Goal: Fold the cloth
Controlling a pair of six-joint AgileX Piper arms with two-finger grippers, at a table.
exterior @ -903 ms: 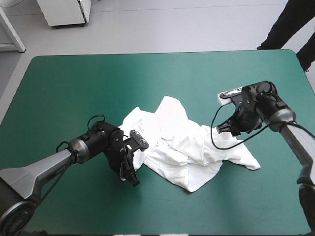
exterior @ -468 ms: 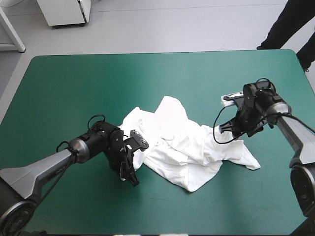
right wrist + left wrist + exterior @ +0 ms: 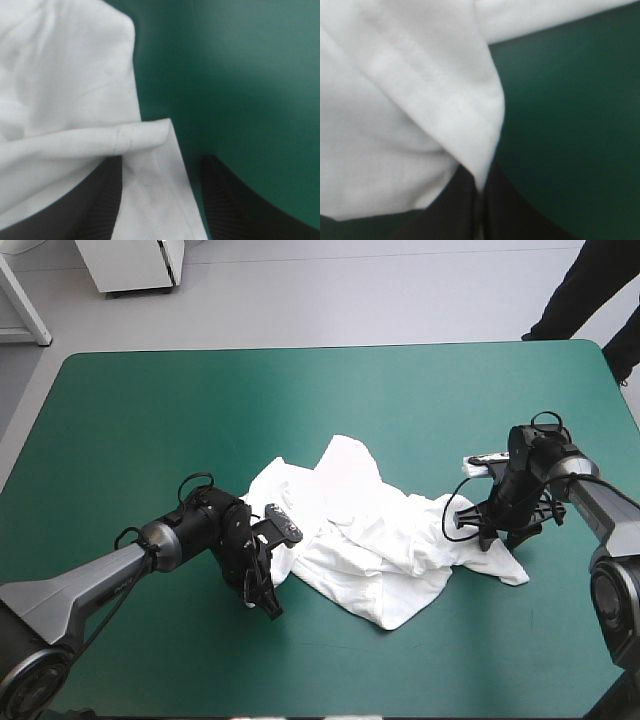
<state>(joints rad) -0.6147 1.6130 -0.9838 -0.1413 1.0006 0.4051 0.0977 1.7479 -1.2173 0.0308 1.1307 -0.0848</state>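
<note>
Teal-green cover [image 3: 150,400] under crumpled white T-shirt [image 3: 370,530]

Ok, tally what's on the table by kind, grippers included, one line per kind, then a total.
T-shirt, white, crumpled: 1
Grippers, black: 2 (left gripper, right gripper)
Total: 3

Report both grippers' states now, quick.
Left gripper: shut on the T-shirt, pinching a hemmed edge.
Right gripper: open, holding nothing, with a corner of the T-shirt lying in its gap.
</note>
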